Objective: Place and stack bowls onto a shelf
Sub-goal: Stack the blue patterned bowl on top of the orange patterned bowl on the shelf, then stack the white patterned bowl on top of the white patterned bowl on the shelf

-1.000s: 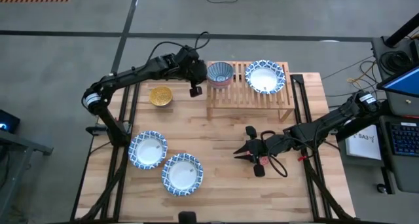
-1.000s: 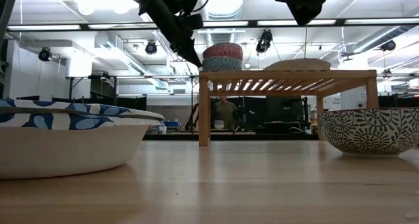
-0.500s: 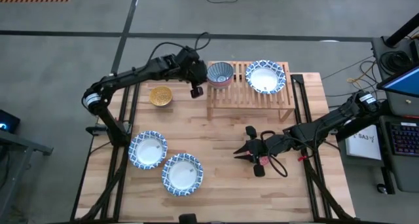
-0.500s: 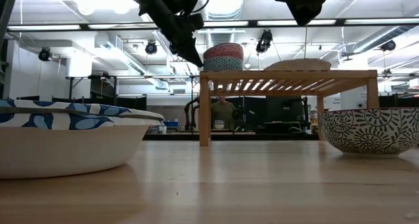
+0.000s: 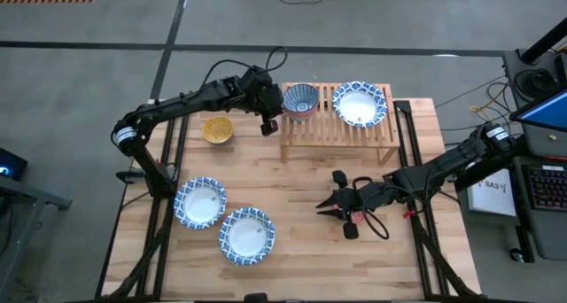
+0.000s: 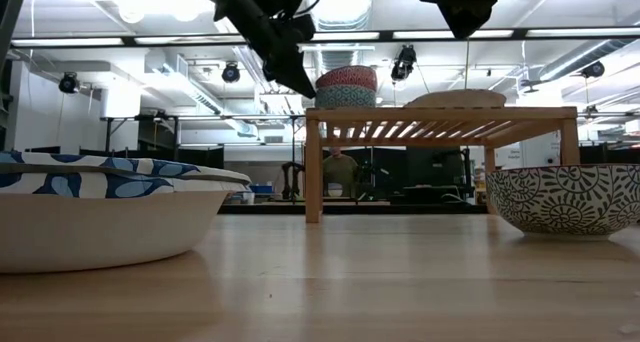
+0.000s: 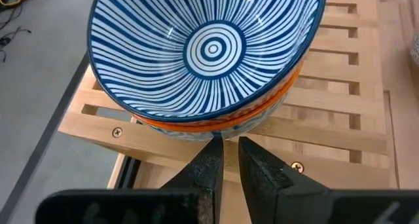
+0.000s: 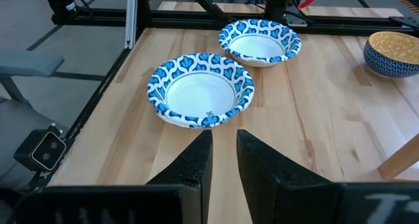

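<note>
A stack of small bowls (image 5: 301, 99), with a dark blue striped bowl (image 7: 209, 54) on top and an orange-rimmed one under it, stands on the left part of the light wood slatted shelf (image 5: 337, 130). My left gripper (image 5: 268, 124) is shut at the shelf's left end, against the stack. A large blue-and-white bowl (image 5: 359, 104) sits on the shelf's right part. Two more large bowls (image 5: 200, 202) (image 5: 247, 235) and a yellow bowl (image 5: 217, 130) rest on the table. My right gripper (image 5: 326, 207) is shut and empty over the table's middle. My left gripper pushes the stack with the tips of its shut fingers (image 7: 213, 152), which meet the outer wall of the lowest bowl (image 7: 216, 131) on its left side. The fingers slant down from the table's left. The stack (image 6: 346, 87) rests on the slats, slightly tilted.
The shelf has bare slats (image 5: 323, 117) between the stack and the large bowl. The two large bowls also show in the right wrist view (image 8: 200, 90) (image 8: 260, 40), with bare wood around my right gripper. Metal frame rails (image 5: 409, 143) run along both table sides.
My left gripper has moved a little toward the table's right edge, staying shut. The stack of small bowls has slid rightward along the shelf's slats and now stands slightly tilted.
</note>
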Available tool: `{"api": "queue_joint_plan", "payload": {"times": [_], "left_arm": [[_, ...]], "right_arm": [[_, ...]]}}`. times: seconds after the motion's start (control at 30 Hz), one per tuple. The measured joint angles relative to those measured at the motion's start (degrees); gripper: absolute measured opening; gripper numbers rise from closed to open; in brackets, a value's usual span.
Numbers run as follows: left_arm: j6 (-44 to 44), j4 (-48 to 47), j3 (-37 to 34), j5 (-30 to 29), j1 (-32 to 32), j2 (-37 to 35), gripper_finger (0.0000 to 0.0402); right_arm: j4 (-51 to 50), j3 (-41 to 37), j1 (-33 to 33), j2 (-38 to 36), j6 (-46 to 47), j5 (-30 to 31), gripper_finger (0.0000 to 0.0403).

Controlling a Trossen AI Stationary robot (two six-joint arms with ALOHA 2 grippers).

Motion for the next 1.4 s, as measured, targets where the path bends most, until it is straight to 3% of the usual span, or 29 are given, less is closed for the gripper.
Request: {"api": "queue_joint_plan", "payload": {"times": [0.3,0.57,0.8,1.1,1.4], "left_arm": [[0.10,-3.30,0.00,-0.83,0.01,-0.28,0.0031],[-2.62,-9.71,-1.42,0.12,-0.91,-4.37,0.0026],[-7.98,-5.29,-14.37,4.15,-4.53,-15.64,0.0002],[-16.70,-3.16,-32.75,5.17,-16.12,-30.54,0.0003],[-22.72,3.30,-43.84,5.02,-23.61,-34.77,0.0003]], "right_arm": [[-0.02,0.00,0.00,0.00,1.33,0.00,0.0059],[-0.04,0.00,0.00,0.02,9.17,0.29,0.0059],[-0.99,0.00,0.02,0.70,15.41,4.08,0.0059],[-3.14,0.01,0.02,1.65,21.98,4.46,0.0059],[-20.39,7.61,0.07,1.48,31.47,4.50,0.0059]]}}
